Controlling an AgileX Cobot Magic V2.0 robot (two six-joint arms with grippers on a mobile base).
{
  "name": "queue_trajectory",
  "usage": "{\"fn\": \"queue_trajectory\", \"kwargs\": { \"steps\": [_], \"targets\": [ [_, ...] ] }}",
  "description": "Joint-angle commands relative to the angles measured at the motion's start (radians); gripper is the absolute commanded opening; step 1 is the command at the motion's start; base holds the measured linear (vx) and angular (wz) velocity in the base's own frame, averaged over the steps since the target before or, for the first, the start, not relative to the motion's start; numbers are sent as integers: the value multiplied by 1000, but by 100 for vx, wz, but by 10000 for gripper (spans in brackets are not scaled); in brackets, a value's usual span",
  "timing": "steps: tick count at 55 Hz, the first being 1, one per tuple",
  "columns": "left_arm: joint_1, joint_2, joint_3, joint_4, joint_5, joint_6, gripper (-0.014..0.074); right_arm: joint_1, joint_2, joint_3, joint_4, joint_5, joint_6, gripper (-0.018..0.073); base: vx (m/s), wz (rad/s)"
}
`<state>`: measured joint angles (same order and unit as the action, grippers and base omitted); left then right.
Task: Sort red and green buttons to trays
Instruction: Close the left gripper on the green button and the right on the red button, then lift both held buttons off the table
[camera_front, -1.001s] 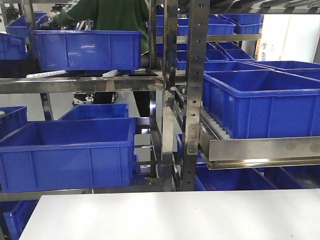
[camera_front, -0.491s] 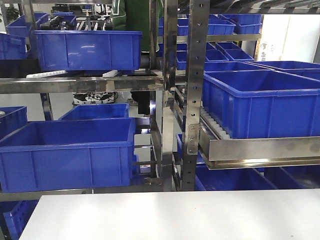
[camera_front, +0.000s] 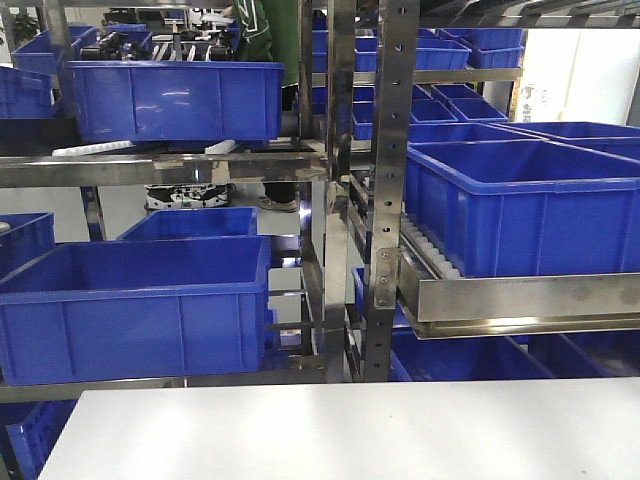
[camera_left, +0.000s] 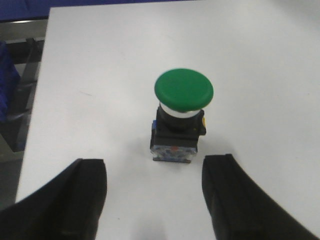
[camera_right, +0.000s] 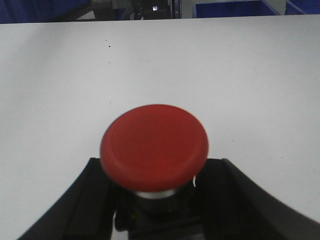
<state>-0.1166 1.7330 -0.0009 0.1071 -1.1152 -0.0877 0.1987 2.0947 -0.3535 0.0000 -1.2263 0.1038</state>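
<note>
The green button (camera_left: 183, 90) stands upright on the white table (camera_left: 100, 75), its dark base (camera_left: 175, 137) just ahead of my left gripper (camera_left: 154, 162). That gripper is open, with one black finger on each side, short of the button and touching nothing. The red button (camera_right: 154, 145) sits between the fingers (camera_right: 87, 200) of my right gripper (camera_right: 159, 162), which press against its dark base under the cap. No trays are in view on the table. Neither arm shows in the front view.
Behind the white table (camera_front: 350, 430) stand steel racks (camera_front: 385, 200) holding deep blue crates (camera_front: 135, 310). The table's left edge and a blue crate (camera_left: 7, 85) show in the left wrist view. A person in green (camera_front: 270, 30) stands behind the racks.
In the front view the person in green behind the racks has moved to the right and is mostly hidden. Nothing else differs.
</note>
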Motion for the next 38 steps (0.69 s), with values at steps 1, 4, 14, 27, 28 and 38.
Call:
{"fn": "queue_trajectory", "kwargs": {
  "steps": [1,4,14,27,28,38],
  "targets": [
    [-3,91,-16,23,-257,12,534,-2,-23,-4,0,-110,-3,-7,0,0],
    [-3,144,-34,27,-257,12,534,-2,-23,-4,0,-110,-3,-7,0,0],
    [-3,243,-98,98,-257,24,534,-2,-23,-4,0,-110,-3,-7,0,0],
    [-3,243,-148,99,-257,14,534,-2,-23,-4,6,-110,-3,-4,0,0],
    [-3,243,-148,99,-257,14,534,-2,-23,-4,6,-110,-3,-4,0,0],
    [-3,243,-151,98,-257,35,534,-2,-23,-4,8,-110,-3,-5,0,0]
  ]
}}
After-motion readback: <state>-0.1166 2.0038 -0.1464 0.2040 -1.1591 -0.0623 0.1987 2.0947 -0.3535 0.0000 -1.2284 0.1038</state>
